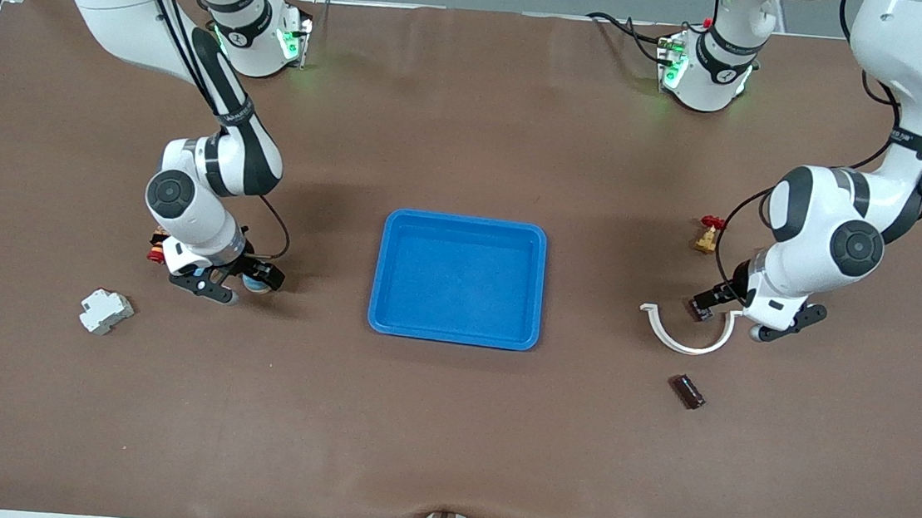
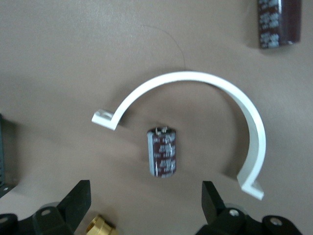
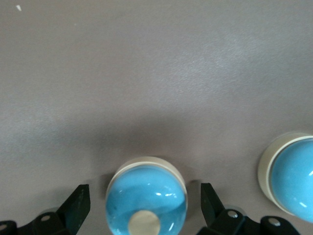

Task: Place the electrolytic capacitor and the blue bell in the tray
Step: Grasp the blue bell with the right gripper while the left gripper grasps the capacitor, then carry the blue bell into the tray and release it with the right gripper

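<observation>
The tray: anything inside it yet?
Nothing shows inside the tray: its whole blue floor is in plain sight. One electrolytic capacitor lies on the table within the white curved clip, below the open left gripper; the right gripper straddles a blue bell.

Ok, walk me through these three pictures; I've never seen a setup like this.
Two white robot arms stand at a brown table, each ending in a two-finger gripper. The wide picture looks down from across the table; the other two come from cameras on the arms' wrists.

The left gripper is open, low over an electrolytic capacitor that lies inside the curve of a white half-ring clamp. A second capacitor lies nearer the front camera, and a small brass valve farther from it.

The right gripper is open around a blue bell; a second blue bell sits beside it. A white plastic block lies nearby.

The blue tray in the middle holds nothing. Nothing is gripped yet.
</observation>
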You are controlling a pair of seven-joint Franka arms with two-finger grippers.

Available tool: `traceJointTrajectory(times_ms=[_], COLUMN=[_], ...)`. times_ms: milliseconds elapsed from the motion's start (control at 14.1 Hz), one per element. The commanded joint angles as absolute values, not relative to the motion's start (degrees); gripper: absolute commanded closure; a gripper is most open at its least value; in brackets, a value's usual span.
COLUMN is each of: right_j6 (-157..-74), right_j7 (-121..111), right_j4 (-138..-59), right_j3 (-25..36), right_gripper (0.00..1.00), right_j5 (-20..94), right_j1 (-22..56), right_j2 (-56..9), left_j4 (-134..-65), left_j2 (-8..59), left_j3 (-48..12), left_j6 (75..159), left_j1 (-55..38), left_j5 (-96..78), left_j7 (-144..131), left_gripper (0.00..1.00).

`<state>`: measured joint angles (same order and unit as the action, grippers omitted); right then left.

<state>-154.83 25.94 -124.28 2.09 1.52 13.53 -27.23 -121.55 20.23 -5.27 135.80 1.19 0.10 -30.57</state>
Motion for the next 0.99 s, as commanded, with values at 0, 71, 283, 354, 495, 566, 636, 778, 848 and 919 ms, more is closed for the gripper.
traceJointTrajectory(times_ms=[0, 71, 283, 354, 495, 566, 636, 778, 848, 919], right_j6=[-154.95, -154.86, -154.43, -153.99, -153.37, -150.85, -147.25, -142.05, -140.47, -140.10], right_j7=[26.81, 27.07, 27.16, 27.25, 29.78, 32.84, 36.79, 44.00, 47.17, 50.07], right_j4=[-123.75, -123.75, -123.58, -123.40, -123.14, -122.18, -120.60, -117.17, -115.85, -115.06], right_j3=[2.46, 2.46, 2.46, 2.37, 1.59, 1.15, 0.71, 0.70, 0.70, 0.70], right_gripper=[0.42, 0.60, 1.00, 1.00, 1.00, 1.00, 1.00, 1.00, 1.00, 1.00], right_j5=[1.58, 1.58, 1.58, 1.67, 1.67, 1.67, 1.67, 1.67, 1.67, 1.67], right_j1=[14.33, 14.33, 15.03, 15.12, 16.43, 17.74, 19.23, 23.45, 25.21, 26.96], right_j2=[-27.51, -27.51, -27.42, -27.33, -26.46, -25.76, -25.32, -25.05, -24.87, -24.87], left_j4=[-116.73, -116.28, -116.02, -115.93, -116.02, -115.93, -116.01, -116.02, -116.02, -115.93], left_j2=[25.13, 25.57, 26.54, 26.98, 27.33, 27.77, 28.12, 28.56, 28.74, 29.18], left_j3=[-5.36, -5.36, -5.36, -5.36, -5.36, -5.36, -5.36, -5.36, -5.36, -5.36], left_j6=[135.70, 135.70, 135.97, 136.58, 136.85, 137.02, 137.46, 137.46, 137.46, 137.46], left_j1=[0.62, 0.27, -0.17, -0.09, -0.17, -0.18, -0.18, -0.09, -0.09, -0.09], left_j5=[3.51, 3.86, 3.87, 3.87, 3.87, 3.87, 3.87, 3.87, 3.87, 3.87], left_j7=[-35.58, -36.55, -38.31, -39.02, -39.90, -39.99, -40.08, -40.08, -40.08, -40.08], left_gripper=[0.00, 0.00, 0.00, 0.00, 0.00, 0.00, 0.00, 0.00, 0.00, 0.00])
